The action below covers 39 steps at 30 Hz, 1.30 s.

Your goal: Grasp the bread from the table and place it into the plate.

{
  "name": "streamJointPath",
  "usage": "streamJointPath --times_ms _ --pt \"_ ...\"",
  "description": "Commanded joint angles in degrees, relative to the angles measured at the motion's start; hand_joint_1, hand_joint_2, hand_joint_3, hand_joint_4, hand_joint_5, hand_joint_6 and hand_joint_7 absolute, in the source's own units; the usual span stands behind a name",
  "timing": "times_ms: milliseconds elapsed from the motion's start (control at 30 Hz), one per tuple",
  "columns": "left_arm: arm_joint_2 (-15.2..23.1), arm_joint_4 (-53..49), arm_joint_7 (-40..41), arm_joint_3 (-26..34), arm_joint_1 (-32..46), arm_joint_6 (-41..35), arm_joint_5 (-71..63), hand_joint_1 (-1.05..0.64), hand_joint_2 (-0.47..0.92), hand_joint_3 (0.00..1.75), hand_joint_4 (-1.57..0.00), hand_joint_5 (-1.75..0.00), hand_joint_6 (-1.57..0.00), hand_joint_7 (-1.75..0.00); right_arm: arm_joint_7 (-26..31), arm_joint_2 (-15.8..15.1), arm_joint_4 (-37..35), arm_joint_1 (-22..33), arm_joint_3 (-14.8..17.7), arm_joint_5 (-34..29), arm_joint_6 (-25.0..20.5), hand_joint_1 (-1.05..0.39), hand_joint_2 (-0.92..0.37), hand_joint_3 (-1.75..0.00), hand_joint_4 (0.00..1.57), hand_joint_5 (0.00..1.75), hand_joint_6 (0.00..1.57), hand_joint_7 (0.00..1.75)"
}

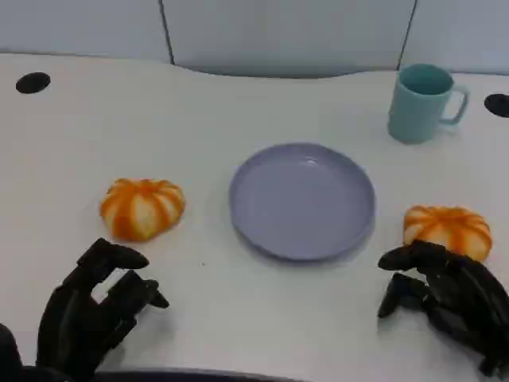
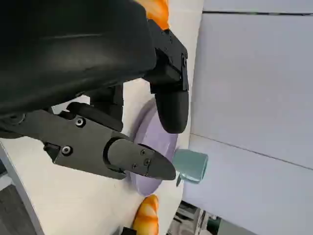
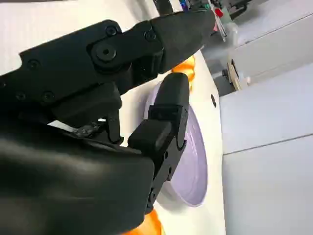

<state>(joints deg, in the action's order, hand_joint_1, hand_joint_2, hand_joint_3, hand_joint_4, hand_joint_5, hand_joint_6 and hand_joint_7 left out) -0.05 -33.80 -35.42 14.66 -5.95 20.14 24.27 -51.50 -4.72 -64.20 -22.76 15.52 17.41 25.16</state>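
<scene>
**Two buns, one plate, both hands holding nothing**

Near the middle of the head view a lavender plate [image 1: 302,200] is sitting bare on the white table [image 1: 238,318]. Two orange-striped bread buns are lying on either side of it. The left bread [image 1: 141,208] is resting at centre left of the frame, well apart from the plate's rim. The right bread [image 1: 446,229] is lying at the right edge, just beside the plate.

The left hand [image 1: 99,306] is hanging at the lower left, below the left bread and apart from it, its fingers spread loosely and grasping nothing. The right hand [image 1: 445,298] is sitting at the lower right, its fingertips reaching up just beside the lower edge of the right bread; the fingers are parted and nothing is lying between them. Whether they are touching the bun I cannot tell.

A teal mug [image 1: 423,102] is standing upright at the upper right, behind the plate and clear of both buns. Two dark round holes are showing in the tabletop, one [image 1: 33,82] at the upper left, one [image 1: 498,104] at the far right edge. Nothing is lying between either bun and the plate.
</scene>
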Motion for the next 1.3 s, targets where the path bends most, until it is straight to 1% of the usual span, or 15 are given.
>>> streamJointPath --times_ms 33,133,267,467,600,700,833,900,1000,1133,1200,1233,1300 --pt "0.7 1.1 -0.5 0.2 0.7 -1.7 0.9 -0.48 0.9 0.01 -0.51 -1.75 -0.37 -1.5 0.3 -0.4 0.7 1.2 -0.4 -0.3 -0.6 -0.54 -0.92 -0.09 0.63 1.42 0.8 0.78" --pt "0.8 1.3 -1.8 0.2 0.8 -3.4 1.9 -0.47 0.91 0.01 -0.49 -1.75 -0.32 -1.55 -0.9 -0.6 0.5 1.0 -0.3 0.0 -1.5 -0.55 -0.92 -0.1 0.61 1.43 0.78 0.78" --pt "0.7 1.7 -2.7 0.5 0.7 -5.3 3.1 -0.48 0.91 0.01 -0.52 -1.75 -0.3 -1.56 -1.7 -0.8 -0.4 0.7 -0.4 -0.3 -1.5 -0.53 -0.92 -0.12 0.6 1.42 0.75 0.81" --pt "0.8 2.3 -3.0 0.5 0.9 -6.0 3.3 -0.49 0.9 0.0 -0.55 -1.75 -0.3 -1.57 -3.8 -1.1 -1.4 0.0 0.4 0.6 -3.9 -0.53 -0.92 -0.11 0.63 1.36 0.74 0.81" --pt "0.9 2.3 -3.1 0.6 1.0 -5.9 3.2 -0.49 0.9 0.0 -0.54 -1.75 -0.3 -1.57 -3.5 -0.9 -1.5 0.2 0.2 0.2 -2.3 -0.54 -0.92 -0.12 0.64 1.34 0.74 0.8" --pt "1.0 2.1 -3.0 0.5 1.1 -4.3 2.3 -0.48 0.91 0.01 -0.51 -1.75 -0.29 -1.58 -3.4 -0.7 -1.4 0.4 0.1 0.2 -2.2 -0.56 -0.92 -0.13 0.64 1.33 0.75 0.8" --pt "2.1 2.8 -1.8 -0.4 1.0 1.5 -1.8 -0.47 0.92 0.02 -0.45 -1.75 -0.29 -1.58 -3.1 -0.4 -0.5 0.7 0.2 0.6 -3.2 -0.54 -0.92 -0.11 0.65 1.34 0.75 0.8" --pt "2.6 3.8 -1.2 -0.8 0.9 4.1 -3.7 -0.44 0.91 0.02 -0.46 -1.75 -0.28 -1.56 -2.6 -0.2 0.0 0.9 0.1 0.3 -2.2 -0.55 -0.92 -0.12 0.65 1.35 0.75 0.8" --pt "3.9 6.1 0.8 -1.8 1.1 7.8 -7.4 -0.43 0.89 0.01 -0.44 -1.75 -0.24 -1.55 -1.6 -0.2 0.3 1.2 -0.4 -0.3 -1.7 -0.56 -0.92 -0.12 0.63 1.41 0.75 0.81" --pt "5.1 12.2 4.7 -2.9 2.0 8.3 -11.0 -0.37 0.87 0.0 -0.32 -1.75 -0.21 -1.55 -1.1 -0.4 -0.2 1.2 -0.7 -1.0 -0.4 -0.57 -0.92 -0.12 0.61 1.43 0.76 0.82" --pt "5.6 15.2 6.7 -3.4 2.5 7.8 -12.5 -0.35 0.87 0.0 -0.3 -1.75 -0.21 -1.55 -0.8 -0.5 -0.3 1.2 -0.9 -1.3 0.1 -0.57 -0.92 -0.12 0.61 1.42 0.76 0.82" --pt "6.5 16.5 8.5 -3.8 2.6 8.6 -15.4 -0.35 0.87 0.0 -0.3 -1.75 -0.21 -1.55 -1.2 -0.5 -0.1 1.2 -1.0 -1.3 0.1 -0.57 -0.92 -0.12 0.62 1.42 0.76 0.83" --pt "8.0 17.8 11.1 -4.3 2.7 10.0 -19.6 -0.4 0.89 0.01 -0.29 -1.75 -0.17 -1.51 -1.8 -0.6 0.2 1.1 -1.0 -1.1 -0.3 -0.55 -0.92 -0.13 0.62 1.42 0.76 0.83"
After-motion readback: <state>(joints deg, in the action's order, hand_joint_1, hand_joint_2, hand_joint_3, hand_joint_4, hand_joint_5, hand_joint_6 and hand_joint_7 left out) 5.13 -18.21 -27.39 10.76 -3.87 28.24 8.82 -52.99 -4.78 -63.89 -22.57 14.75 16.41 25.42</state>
